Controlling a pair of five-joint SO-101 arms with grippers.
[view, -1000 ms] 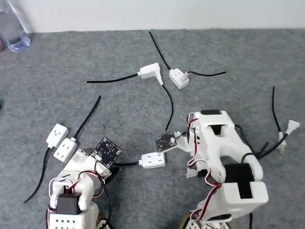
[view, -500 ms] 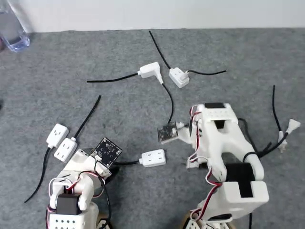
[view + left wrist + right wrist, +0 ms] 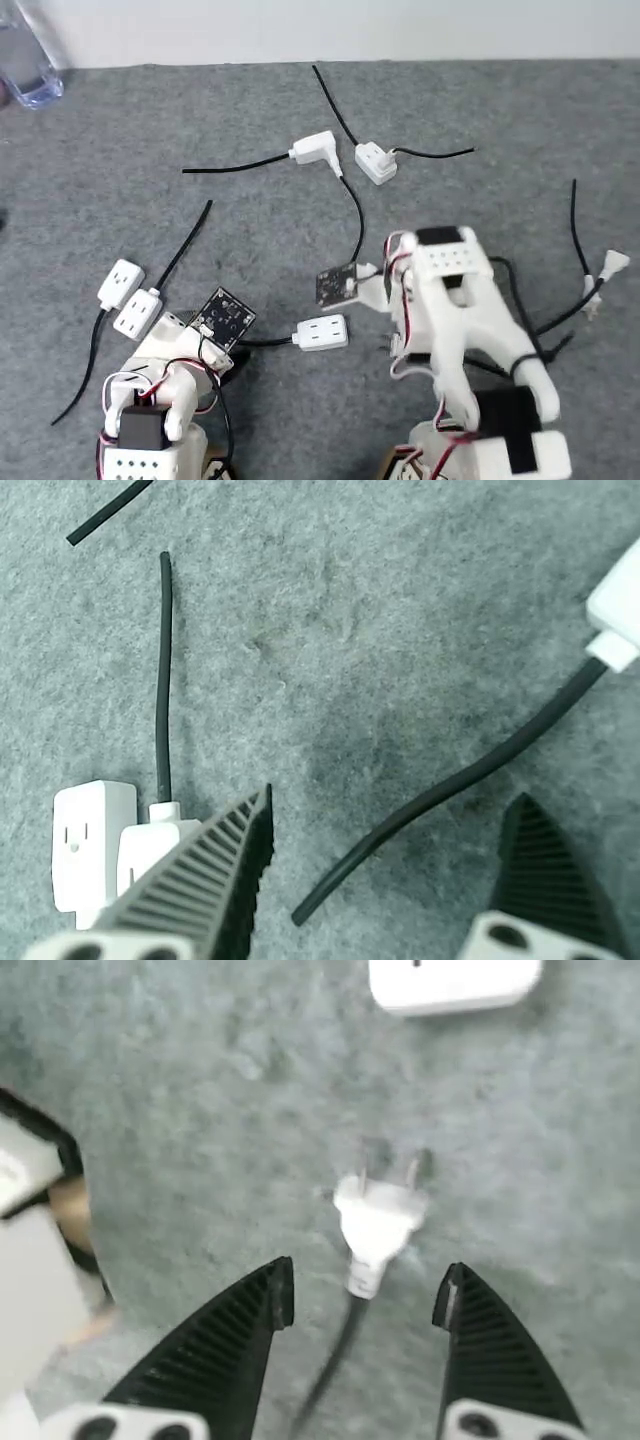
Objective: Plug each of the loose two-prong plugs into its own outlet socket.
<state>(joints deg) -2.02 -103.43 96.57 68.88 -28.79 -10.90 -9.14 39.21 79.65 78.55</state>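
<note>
As it lies flat, white two-prong plug (image 3: 380, 1215) (black cord (image 3: 335, 1355))

Robotics lab bench, laid out for a trial

Two small white arms, the left arm (image 3: 160, 400) and the right arm (image 3: 470, 330), stand side by side, with loose red, black and white servo wires showing. Each carries a bare circuit board, one (image 3: 222, 317) on the left wrist and one (image 3: 337, 284) on the right. A grey felt mat (image 3: 520, 120) covers the table up to a plain white wall (image 3: 350, 30). On it lie outlet blocks (image 3: 322, 332) and a two-prong plug (image 3: 378, 1222) on short black cords with cut ends. A clear plastic container (image 3: 25, 60) stands at the far corner.
</note>
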